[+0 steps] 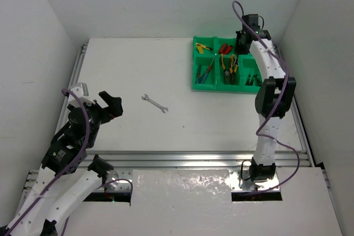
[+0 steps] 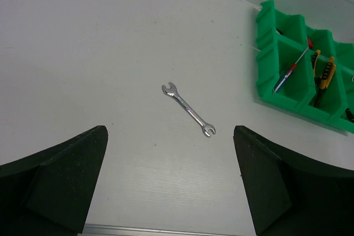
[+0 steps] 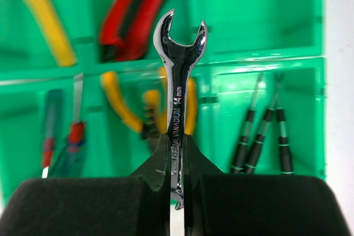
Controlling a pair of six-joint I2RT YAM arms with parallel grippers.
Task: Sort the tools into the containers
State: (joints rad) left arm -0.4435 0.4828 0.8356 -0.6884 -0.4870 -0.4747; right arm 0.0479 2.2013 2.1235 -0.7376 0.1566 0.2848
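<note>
Right gripper (image 3: 176,156): jaws clenched on a silver open-end wrench (image 3: 178,81), pinched near its lower end. The shank stands upright between the pads and the open head points to 12 o'clock in the wrist view. It hangs above the green tray (image 1: 218,87), which sits at the table's (image 1: 138,64) 1 o'clock corner. I cannot tell which compartment lies beneath it.

Tray contents, blurred:
- A yellow utility knife (image 3: 41,17) at 10 o'clock.
- A red-and-black tool (image 3: 135,9) at 12.
- Yellow-handled pliers (image 3: 119,103) behind the shank.
- Dark screwdrivers (image 3: 260,136) at 3.
- Red and blue screwdrivers (image 3: 66,136) at 9.

Left gripper (image 2: 168,131): released, fingers spread wide and holding nothing, above the table's 8 o'clock side.

A second small wrench (image 2: 188,110) lies flat on the bare table, at the gripper's 3 o'clock in the top view and well apart from the tray.
</note>
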